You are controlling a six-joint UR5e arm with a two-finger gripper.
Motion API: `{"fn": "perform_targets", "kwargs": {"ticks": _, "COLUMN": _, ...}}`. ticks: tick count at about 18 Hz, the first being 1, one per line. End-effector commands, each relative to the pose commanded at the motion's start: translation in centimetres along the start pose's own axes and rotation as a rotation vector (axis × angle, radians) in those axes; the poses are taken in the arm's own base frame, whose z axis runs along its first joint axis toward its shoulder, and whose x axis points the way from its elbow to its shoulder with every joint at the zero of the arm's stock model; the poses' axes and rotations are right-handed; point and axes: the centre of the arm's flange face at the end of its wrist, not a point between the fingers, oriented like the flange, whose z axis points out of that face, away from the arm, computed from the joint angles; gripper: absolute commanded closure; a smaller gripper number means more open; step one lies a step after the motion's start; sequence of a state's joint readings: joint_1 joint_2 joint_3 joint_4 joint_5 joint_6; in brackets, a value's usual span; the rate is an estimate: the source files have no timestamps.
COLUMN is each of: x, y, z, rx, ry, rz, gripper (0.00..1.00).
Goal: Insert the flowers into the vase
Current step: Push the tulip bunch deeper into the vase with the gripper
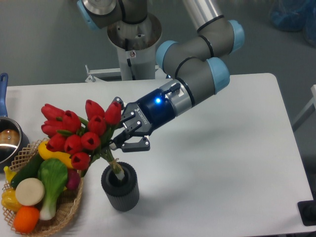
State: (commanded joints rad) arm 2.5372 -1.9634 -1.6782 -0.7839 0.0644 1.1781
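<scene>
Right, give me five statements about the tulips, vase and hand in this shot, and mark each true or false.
1. The stem ends of the tulips are inside the mouth of the vase. True.
2. The tulips stand straight upright. False: the bunch leans left, over the wicker basket.
3. The hand grips the bunch below the buds. True.
4. The vase lies on its side. False: it stands upright on the table.
5. The basket is empty. False: it holds toy vegetables.
</scene>
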Motion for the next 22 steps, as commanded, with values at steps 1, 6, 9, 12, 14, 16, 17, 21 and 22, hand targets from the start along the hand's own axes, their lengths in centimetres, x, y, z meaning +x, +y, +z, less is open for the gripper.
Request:
{"fn": "perform_targets", "kwargs": {"ticks": 1, "x": -0.1, "y": 0.3, "z": 0.0, "rx": -0.002, "ry": 0.0, "rz": -0.005, "gripper": 0.67}}
{"fn": "perform_targets", "kwargs": {"ticks": 6, "x": 0.2, "y": 1.8, "z": 0.1, "rx": -0.001, "ry": 0.002, "rz": -0.038, "gripper": 0.67}}
{"fn": "perform_targets", "kwargs": {"ticks": 9, "x": 0.0, "y": 3.2, "z": 0.2, "rx": -0.002, "ry": 0.004, "rz": -0.064, "gripper": 0.67}}
{"fn": "perform_targets", "kwargs": {"ticks": 12, "x": -0.2, "y": 4.5, "z": 0.5, "rx": -0.003, "ry": 0.008, "rz": -0.079, "gripper": 0.67}}
{"fn": "perform_targets", "kwargs": {"ticks": 14, "x": -0.2, "y": 4.5, "z": 0.5, "rx": -0.003, "ry": 0.008, "rz": -0.075, "gripper": 0.67}}
{"fn": "perform_targets", "kwargs": {"ticks": 16, "x": -0.5, "y": 5.2, "z": 0.5, "rx": -0.003, "ry": 0.009, "rz": -0.084, "gripper": 0.66}}
{"fn": "perform_targets", "kwargs": {"ticks": 17, "x": -0.6, "y": 5.5, "z": 0.5, "rx": -0.003, "ry": 0.009, "rz": -0.081, "gripper": 0.66}}
{"fn": "perform_targets", "kwargs": {"ticks": 21, "x": -0.9, "y": 6.1, "z": 0.7, "rx": -0.002, "ry": 0.012, "rz": -0.066, "gripper": 0.66}}
{"fn": "perform_targets", "kwargs": {"ticks": 22, "x": -1.0, "y": 6.3, "z": 0.7, "rx": -0.002, "ry": 0.012, "rz": -0.07, "gripper": 0.66}}
